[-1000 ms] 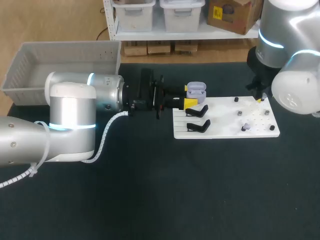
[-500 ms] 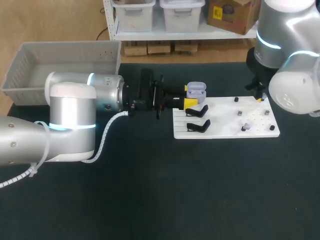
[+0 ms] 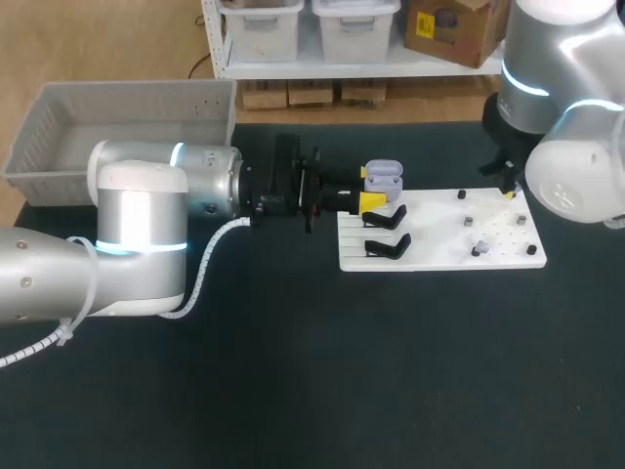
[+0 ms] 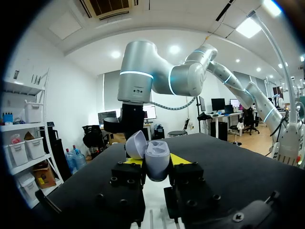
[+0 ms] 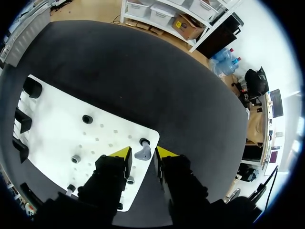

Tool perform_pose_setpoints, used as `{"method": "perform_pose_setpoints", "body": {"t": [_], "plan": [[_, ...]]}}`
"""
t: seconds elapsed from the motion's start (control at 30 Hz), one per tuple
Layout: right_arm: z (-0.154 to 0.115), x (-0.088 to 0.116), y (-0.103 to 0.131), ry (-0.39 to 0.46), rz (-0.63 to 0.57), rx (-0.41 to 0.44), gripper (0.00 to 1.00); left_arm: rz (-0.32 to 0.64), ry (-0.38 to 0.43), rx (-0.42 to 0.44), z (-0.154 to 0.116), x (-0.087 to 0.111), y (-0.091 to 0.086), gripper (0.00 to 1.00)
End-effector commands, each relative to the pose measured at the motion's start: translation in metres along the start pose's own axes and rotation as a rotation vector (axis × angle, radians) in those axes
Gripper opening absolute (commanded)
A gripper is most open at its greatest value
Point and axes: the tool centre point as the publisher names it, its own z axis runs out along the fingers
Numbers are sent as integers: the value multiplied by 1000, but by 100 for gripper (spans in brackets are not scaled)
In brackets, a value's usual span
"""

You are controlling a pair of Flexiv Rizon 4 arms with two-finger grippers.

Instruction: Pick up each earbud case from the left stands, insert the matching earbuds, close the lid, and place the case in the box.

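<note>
We take the white board [image 3: 439,256] on the black table [image 3: 293,391] as our landmark. Our left gripper [image 4: 158,163] sits at the board's left rear corner, jaws closed narrowly on the lavender earbud case [image 3: 383,175], one yellow tip pressing each side of it. The left wrist view shows the case upright between the fingers with its lid [image 4: 136,144] swung open toward the far side. Just beside the case, on the board's left strip, stand two black stands [image 3: 387,216], one nearer the board's front edge than the other, both bare. Our right gripper [image 5: 143,153] hangs over the board's right rear corner, jaws slightly parted, with a grey earbud [image 5: 142,154] between the tips; we see a sliver of space on either side of it, so the fingers do not grip it. A dark peg [image 5: 144,141] stands on the board just ahead of that earbud. The grey box [image 3: 127,90] lies well apart from the board, beyond its left side.
</note>
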Motion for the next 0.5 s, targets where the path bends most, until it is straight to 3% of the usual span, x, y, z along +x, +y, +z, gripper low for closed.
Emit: {"method": "perform_pose_setpoints", "body": {"t": [0.03, 0.27, 0.37, 0.43, 0.5], "plan": [[1, 1, 0, -1, 1, 2, 30, 2, -2, -2, 0, 1, 0, 0], [3, 0, 1, 1, -1, 4, 26, 2, -2, -2, 0, 1, 0, 0], [3, 0, 1, 1, -2, 5, 18, 2, -2, -2, 0, 1, 0, 0], [3, 0, 1, 1, -3, 6, 0, 2, -2, -2, 0, 1, 0, 0], [3, 0, 2, 0, -4, 8, 0, 2, -2, -2, 0, 1, 0, 0]]}}
